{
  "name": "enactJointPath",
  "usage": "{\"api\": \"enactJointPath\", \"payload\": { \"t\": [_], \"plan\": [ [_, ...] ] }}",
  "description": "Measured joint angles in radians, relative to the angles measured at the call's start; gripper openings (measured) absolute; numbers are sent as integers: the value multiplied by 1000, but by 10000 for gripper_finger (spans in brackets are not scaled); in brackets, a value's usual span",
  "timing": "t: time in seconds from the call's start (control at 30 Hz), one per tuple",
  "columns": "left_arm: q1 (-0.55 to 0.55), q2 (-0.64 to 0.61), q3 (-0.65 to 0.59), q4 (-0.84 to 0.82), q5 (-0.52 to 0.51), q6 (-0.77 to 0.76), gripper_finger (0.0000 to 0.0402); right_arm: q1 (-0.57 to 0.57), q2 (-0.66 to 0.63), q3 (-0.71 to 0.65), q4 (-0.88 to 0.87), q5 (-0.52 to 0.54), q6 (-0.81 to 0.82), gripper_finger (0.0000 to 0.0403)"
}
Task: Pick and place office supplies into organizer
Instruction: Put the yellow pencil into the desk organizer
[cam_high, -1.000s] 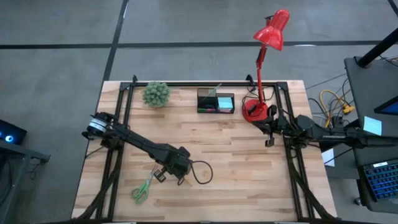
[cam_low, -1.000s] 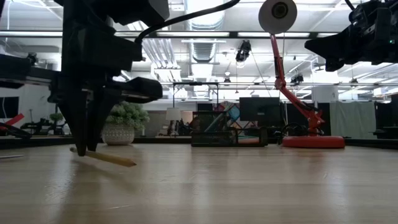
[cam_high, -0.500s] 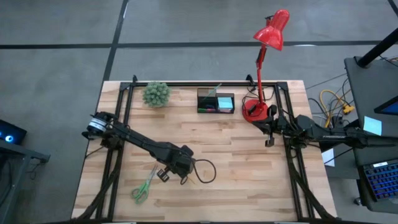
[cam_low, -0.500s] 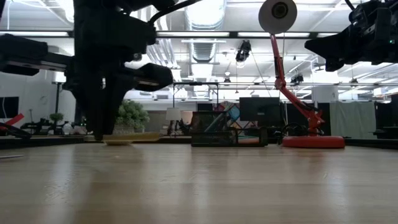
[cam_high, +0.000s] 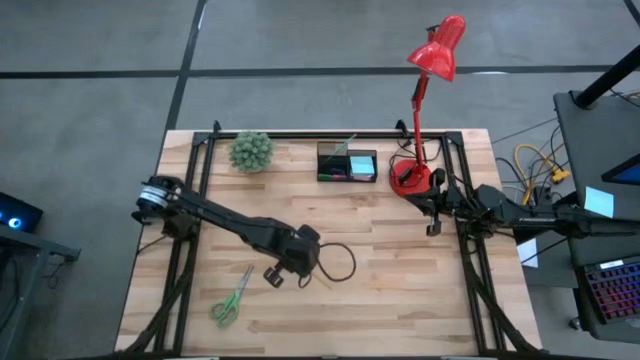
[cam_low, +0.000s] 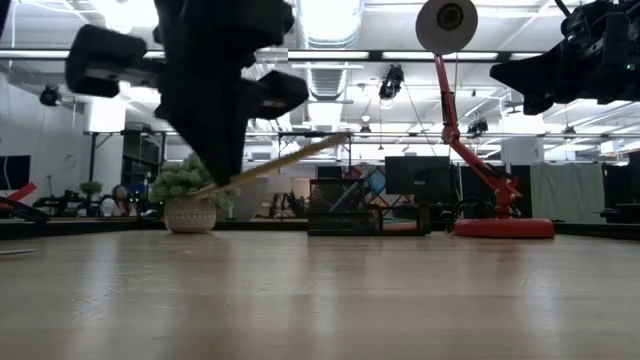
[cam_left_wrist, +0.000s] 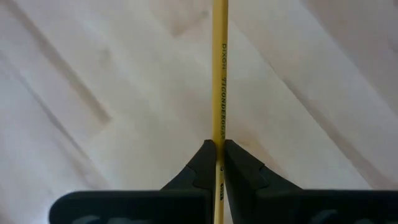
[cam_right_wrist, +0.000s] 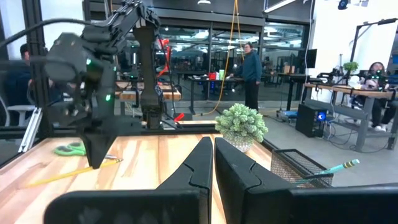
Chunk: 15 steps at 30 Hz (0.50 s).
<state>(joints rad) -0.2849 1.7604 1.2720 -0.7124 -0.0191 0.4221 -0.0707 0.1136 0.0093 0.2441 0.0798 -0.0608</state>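
Observation:
My left gripper (cam_high: 299, 272) hangs over the middle of the table, nearer its near edge, and is shut on the yellow pencil (cam_low: 280, 162). The right wrist view shows the pencil (cam_right_wrist: 62, 176) in the air below that gripper. The green-handled scissors (cam_high: 230, 300) lie flat on the table, left of the gripper. The black organizer (cam_high: 347, 162) stands by the far edge, with a teal pen (cam_right_wrist: 339, 168) leaning in it. My right gripper (cam_right_wrist: 212, 146) waits shut at the table's right edge (cam_high: 433, 215). My left gripper pinches the pencil between its two fingers (cam_left_wrist: 205, 163), near one end of the shaft (cam_left_wrist: 218, 140). The fingers come from above, pointing down, and lie across the pencil. It is lifted clear of the table and tilted, its long free end (cam_low: 335, 143) rising toward the table's right.
A small potted plant (cam_high: 250, 150) stands left of the organizer, and a red desk lamp's base (cam_high: 412, 178) stands right of it. Bare wood lies between my left gripper and the organizer. People show in the room beyond the table (cam_right_wrist: 252, 68).
My left gripper has risen and moved toward the table's right, staying shut on the pencil. The pencil, which sloped down with its tip by the table, has been lifted clear; it passed through level and now tilts with its free end up.

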Motion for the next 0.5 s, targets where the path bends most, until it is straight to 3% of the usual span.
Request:
{"api": "enactJointPath", "payload": {
  "t": [0.27,0.5],
  "plan": [
    [55,-101,-4,80,-43,3,3,0,-1,0,8,0,0,8],
    [120,-167,-44,249,-56,13,3,0,-1,0,19,0,0,9]
  ]
}}
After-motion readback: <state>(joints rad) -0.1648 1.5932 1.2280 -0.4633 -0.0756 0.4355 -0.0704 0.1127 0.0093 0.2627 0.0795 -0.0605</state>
